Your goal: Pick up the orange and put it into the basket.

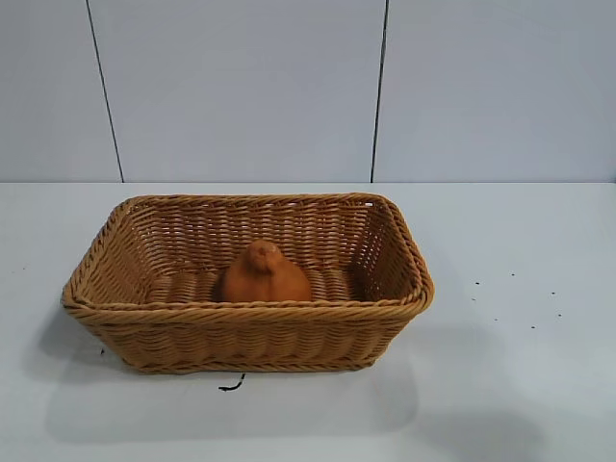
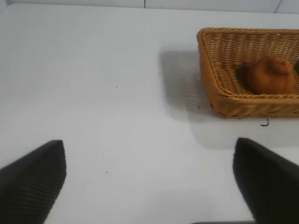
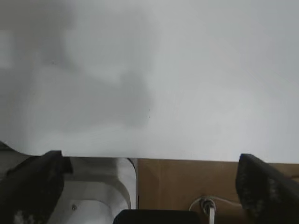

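The orange (image 1: 263, 274) sits upright on the floor of the wicker basket (image 1: 144, 313), near the middle and close to the front wall, with its stem nub on top; the basket rests on the white table (image 1: 520, 385). The left gripper (image 2: 149, 179) hangs over bare table well apart from the basket, its fingers spread wide and holding nothing. The right gripper (image 3: 149, 186), likewise wide and empty, is at the table's edge.

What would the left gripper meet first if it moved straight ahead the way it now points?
Probably only bare white table. The left gripper, fingers spread, points at open tabletop; the tan woven wicker basket holding the dull-orange lumpy fruit sits off to one side.
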`<state>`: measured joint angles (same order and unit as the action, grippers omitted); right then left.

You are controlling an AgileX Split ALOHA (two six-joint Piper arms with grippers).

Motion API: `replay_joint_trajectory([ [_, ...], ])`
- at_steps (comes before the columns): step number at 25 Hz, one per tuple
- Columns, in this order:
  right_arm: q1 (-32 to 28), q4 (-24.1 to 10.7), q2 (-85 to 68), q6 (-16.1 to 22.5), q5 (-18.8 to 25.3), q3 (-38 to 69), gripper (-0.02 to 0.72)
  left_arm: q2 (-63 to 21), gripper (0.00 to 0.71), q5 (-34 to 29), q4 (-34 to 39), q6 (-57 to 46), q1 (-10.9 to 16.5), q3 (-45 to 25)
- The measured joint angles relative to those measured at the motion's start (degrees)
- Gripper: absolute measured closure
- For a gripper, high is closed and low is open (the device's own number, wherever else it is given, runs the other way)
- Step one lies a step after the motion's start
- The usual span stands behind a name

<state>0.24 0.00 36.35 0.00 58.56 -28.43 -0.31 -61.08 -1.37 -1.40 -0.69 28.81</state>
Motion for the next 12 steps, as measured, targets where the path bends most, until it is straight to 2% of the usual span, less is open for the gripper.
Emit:
replay_joint_trajectory([
  [12,0.0,0.0,-35.0,0.0,-0.4,0.3,0.01,0.0,0.014,0.0,0.0,0.0,0.0,0.0],
])
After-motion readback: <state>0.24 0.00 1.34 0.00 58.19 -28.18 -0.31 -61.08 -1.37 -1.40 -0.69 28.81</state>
